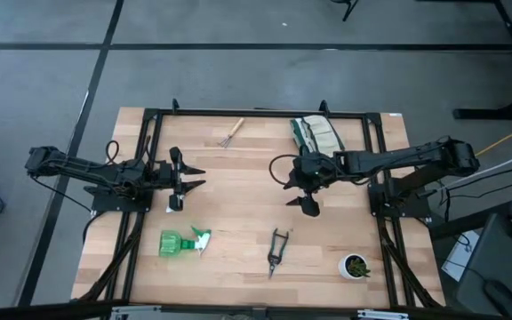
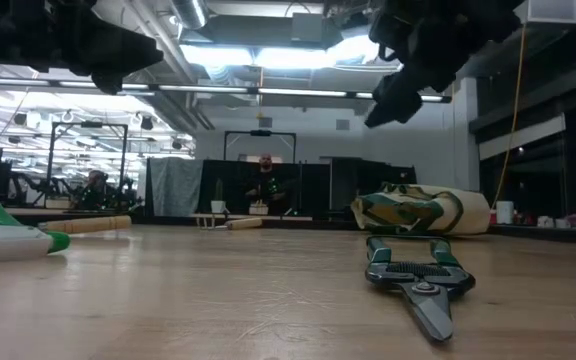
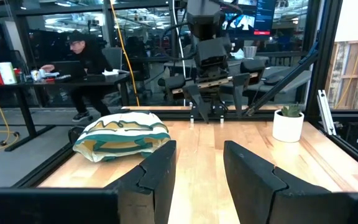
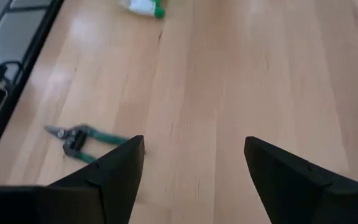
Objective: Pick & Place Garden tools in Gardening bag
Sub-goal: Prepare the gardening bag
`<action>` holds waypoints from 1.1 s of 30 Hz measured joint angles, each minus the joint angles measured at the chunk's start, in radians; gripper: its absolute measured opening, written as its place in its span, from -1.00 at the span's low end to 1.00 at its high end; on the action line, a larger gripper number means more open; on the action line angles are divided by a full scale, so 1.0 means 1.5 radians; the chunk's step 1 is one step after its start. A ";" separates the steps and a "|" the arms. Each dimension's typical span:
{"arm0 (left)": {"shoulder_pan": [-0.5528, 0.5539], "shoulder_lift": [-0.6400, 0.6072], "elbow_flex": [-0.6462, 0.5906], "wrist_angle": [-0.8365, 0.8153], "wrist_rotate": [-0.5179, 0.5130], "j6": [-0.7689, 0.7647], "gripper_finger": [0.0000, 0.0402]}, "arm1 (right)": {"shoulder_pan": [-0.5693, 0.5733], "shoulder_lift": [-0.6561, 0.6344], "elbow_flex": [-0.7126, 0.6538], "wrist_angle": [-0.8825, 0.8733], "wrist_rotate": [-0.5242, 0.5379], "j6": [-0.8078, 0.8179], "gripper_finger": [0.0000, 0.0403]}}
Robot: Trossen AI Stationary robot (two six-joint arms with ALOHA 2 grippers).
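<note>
The table (image 1: 238, 204) is filling the middle of the high view. The gardening bag (image 1: 315, 134) is lying at its upper right of centre. The right tool (image 1: 297, 192) is hanging just below the bag, fingers spread wide and gripping nothing. The left tool (image 1: 196, 176) is waiting at centre left, parted, empty. The spray bottle (image 1: 183, 241) is lying lower left, the pruning shears (image 1: 277, 250) lower centre, the hand rake (image 1: 230, 133) upper centre.

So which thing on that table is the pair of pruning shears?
Start at the near edge of the wooden table, between the green spray bottle and the small white pot. The pruning shears lie flat there: dark, slim, two handles meeting at a short blade.
</note>
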 joint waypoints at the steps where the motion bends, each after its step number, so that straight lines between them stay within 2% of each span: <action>1: 0.000 0.000 0.000 0.000 0.000 0.000 -0.35 | 0.000 0.000 0.005 -0.020 0.000 -0.003 0.40; 8: 0.000 0.000 0.000 0.000 0.000 0.000 -0.35 | 0.000 0.017 0.094 -0.204 0.001 -0.022 0.40; 15: 0.000 0.000 0.000 0.000 0.000 0.000 -0.35 | 0.001 0.047 0.140 -0.320 0.001 -0.022 0.40; 33: 0.000 0.000 0.000 0.000 0.000 0.000 -0.35 | 0.001 0.091 0.149 -0.376 0.001 -0.022 0.40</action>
